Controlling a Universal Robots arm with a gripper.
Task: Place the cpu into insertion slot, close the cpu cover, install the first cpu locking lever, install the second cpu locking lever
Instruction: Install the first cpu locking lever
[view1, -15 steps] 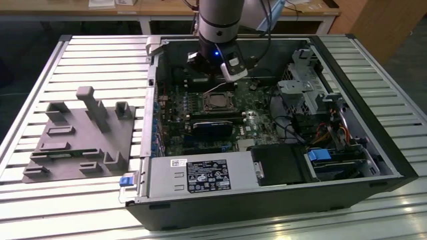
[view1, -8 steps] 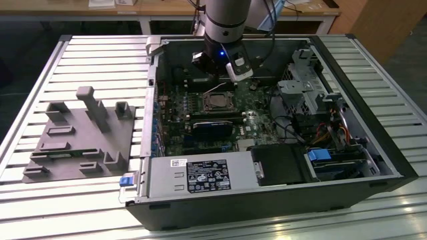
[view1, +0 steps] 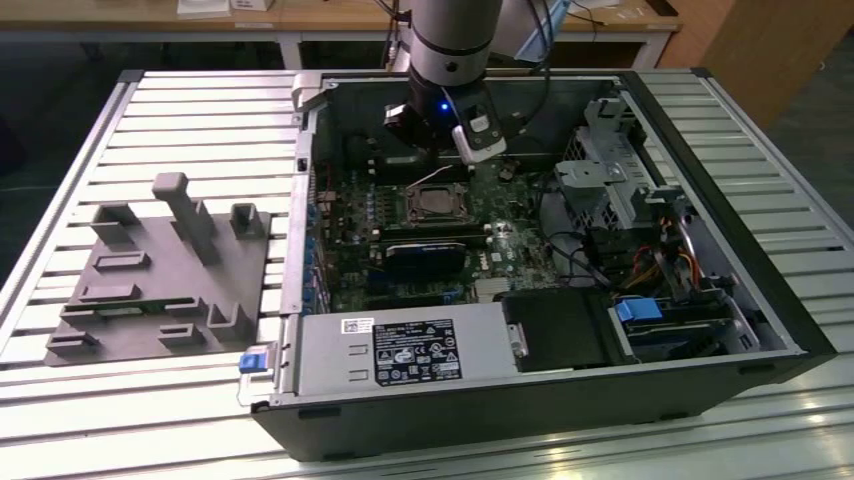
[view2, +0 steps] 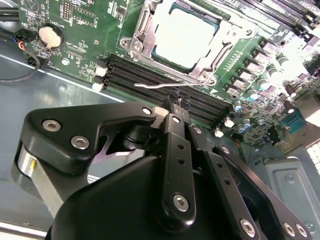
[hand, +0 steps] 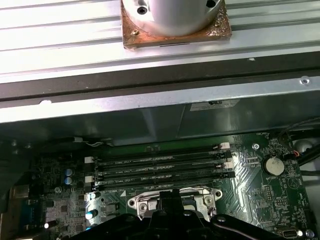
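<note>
Hovering over open computer case, upper centre of exterior view: gripper, fingers pinched together, nothing between them | cpu seated in insertion slot, mid-frame in exterior view | cpu cover lying down around chip | thin wire locking lever free above memory slots, just beside fingertips

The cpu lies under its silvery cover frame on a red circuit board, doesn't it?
Not quite. The circuit board is green, not red, as the second wrist view shows. The rest stands: the cpu lies under its silvery cpu cover, whose frame rests over the chip's edges.
</note>
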